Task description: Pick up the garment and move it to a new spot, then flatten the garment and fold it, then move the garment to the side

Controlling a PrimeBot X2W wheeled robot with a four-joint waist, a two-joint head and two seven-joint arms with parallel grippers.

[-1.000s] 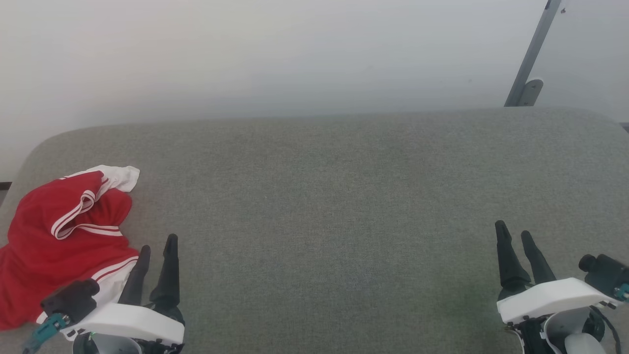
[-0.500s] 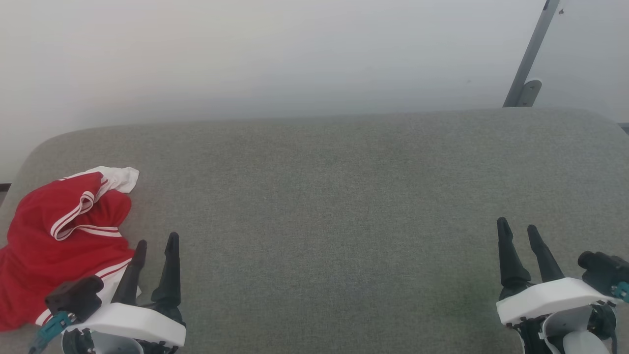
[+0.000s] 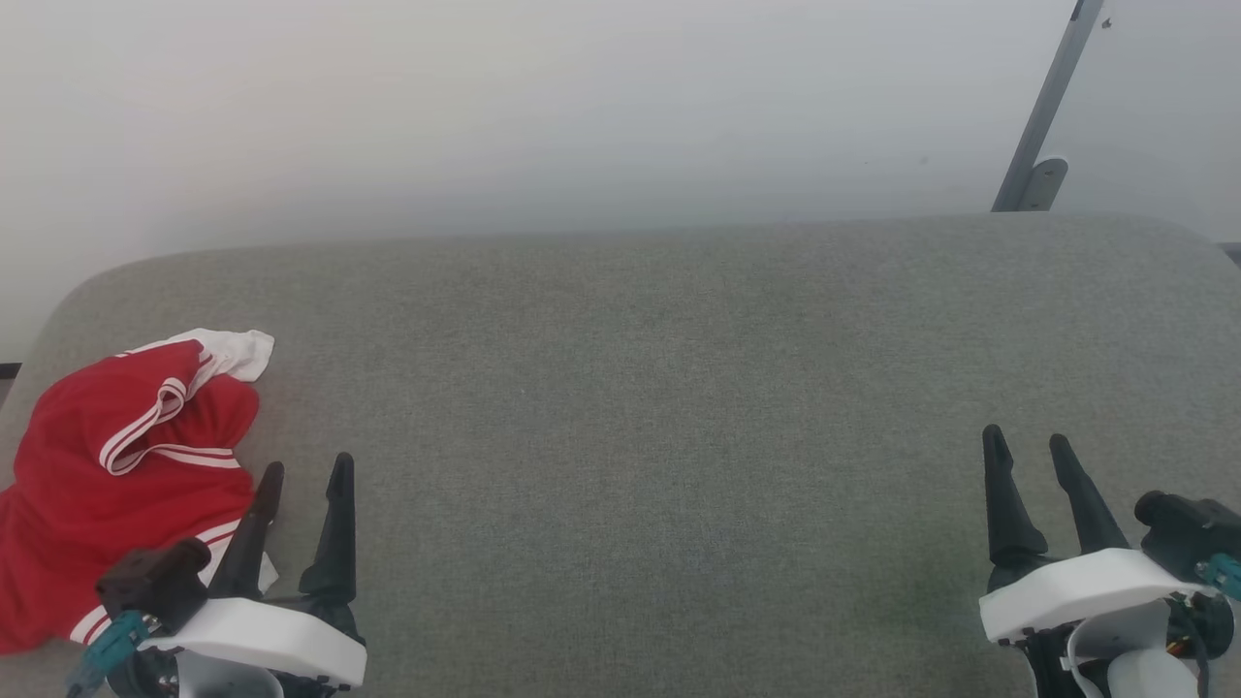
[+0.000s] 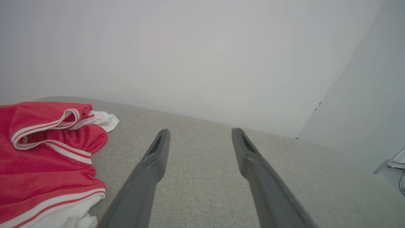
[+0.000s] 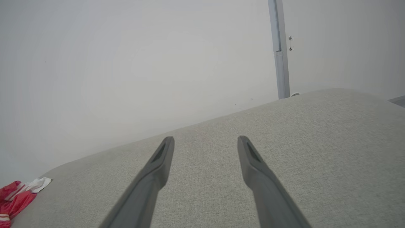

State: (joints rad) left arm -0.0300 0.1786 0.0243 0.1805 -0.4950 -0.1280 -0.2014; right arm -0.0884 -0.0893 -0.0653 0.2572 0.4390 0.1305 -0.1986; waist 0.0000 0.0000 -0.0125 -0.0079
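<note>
Here garment (image 3: 116, 465) is found bunched just left of spread left gripper (image 3: 306, 463); right gripper (image 3: 1023, 434), also spread, is set well apart

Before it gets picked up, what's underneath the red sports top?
The red top lies crumpled on the grey fabric surface, which shows right beside it. Anything beneath its folds is covered and cannot be seen.
</note>
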